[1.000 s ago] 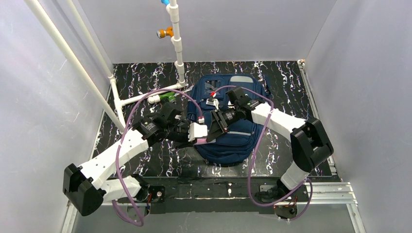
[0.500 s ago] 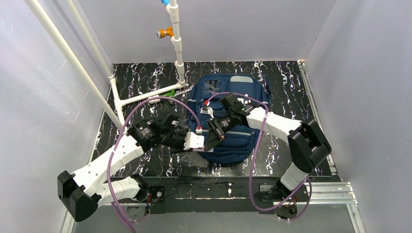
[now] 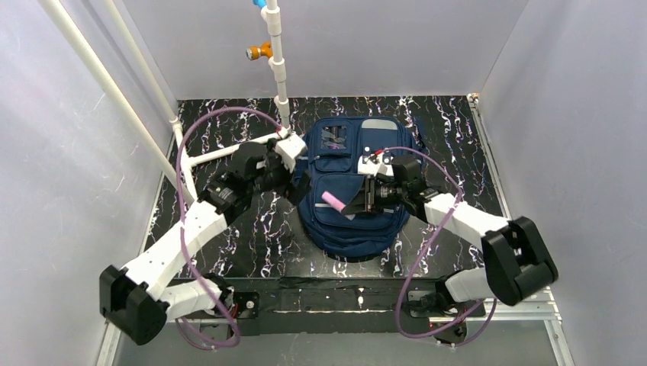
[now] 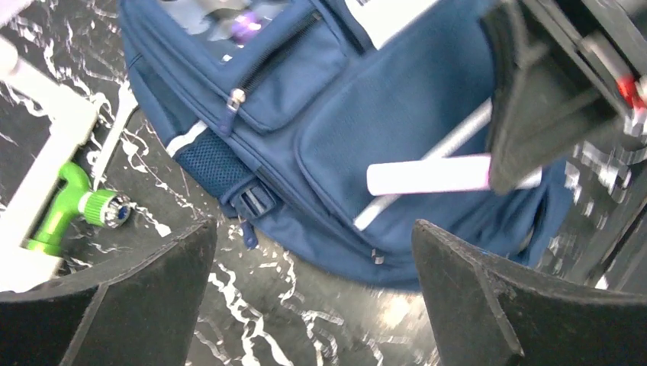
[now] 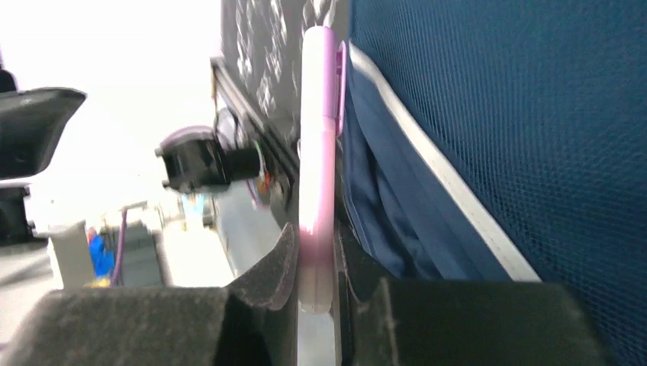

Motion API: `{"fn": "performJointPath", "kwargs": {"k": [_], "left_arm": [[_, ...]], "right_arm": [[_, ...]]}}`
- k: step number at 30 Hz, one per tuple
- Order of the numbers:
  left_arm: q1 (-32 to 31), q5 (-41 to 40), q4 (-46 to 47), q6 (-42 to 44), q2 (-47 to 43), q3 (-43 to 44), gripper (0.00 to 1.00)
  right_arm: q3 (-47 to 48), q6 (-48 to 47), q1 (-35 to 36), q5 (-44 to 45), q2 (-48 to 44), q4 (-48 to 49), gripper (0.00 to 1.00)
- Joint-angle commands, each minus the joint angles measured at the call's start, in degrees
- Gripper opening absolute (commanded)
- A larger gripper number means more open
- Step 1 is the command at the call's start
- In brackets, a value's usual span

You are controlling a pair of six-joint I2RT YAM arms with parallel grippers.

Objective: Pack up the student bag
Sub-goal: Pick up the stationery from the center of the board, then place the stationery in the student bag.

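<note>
The student bag is a navy blue backpack lying flat on the black marbled table, also filling the left wrist view and the right wrist view. My right gripper hovers over the bag's front, shut on a pink pen. The pen stands pinched at its end between my right gripper's pads, and its free end points left. My left gripper is open and empty at the bag's left edge. In its own view, my left gripper sits over bare table, with the pen beyond.
A white pipe frame runs along the left of the table, with a green fitting at its joint close to my left gripper. An orange valve sits on the upright pipe at the back. Grey walls close in both sides.
My left gripper opened, let go of the pink pen and drew back toward the pipe frame. My right gripper now holds the pen alone and has shifted right over the bag.
</note>
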Motion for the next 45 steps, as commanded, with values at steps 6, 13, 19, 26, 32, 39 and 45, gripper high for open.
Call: {"fn": "performJointPath", "kwargs": {"k": [6,13,19,26,32,39,45], "left_arm": [[8.85,-2.2,8.85,-34.87,18.33,12.32,0.91],[12.98,4.62,15.57,-44.99,28.75,14.75,0.84],[13.04,7.17,15.63,-44.17,36.47,18.73,0.74],[13.03,10.3,16.07,-45.07,41.47,20.95,0.54],[13.03,11.57,16.25,-44.52,41.82,20.22,0.5],[12.96,13.02,16.25,-44.68,41.49,19.19,0.47],[12.95,14.09,16.28,-45.13,41.56,19.38,0.47]], "right_arm": [[-4.96,23.74,-1.29,28.27,-5.56,25.89,0.01],[-1.39,28.9,-0.67,33.63,3.12,28.61,0.01],[-3.59,33.11,0.24,35.85,5.32,34.52,0.01],[-3.29,30.81,1.74,47.37,8.98,41.01,0.01],[-0.79,26.21,2.65,53.57,16.2,50.28,0.01],[6.03,10.11,3.61,56.82,13.43,30.19,0.48],[9.07,1.29,4.19,56.1,8.88,14.7,0.7]]}}
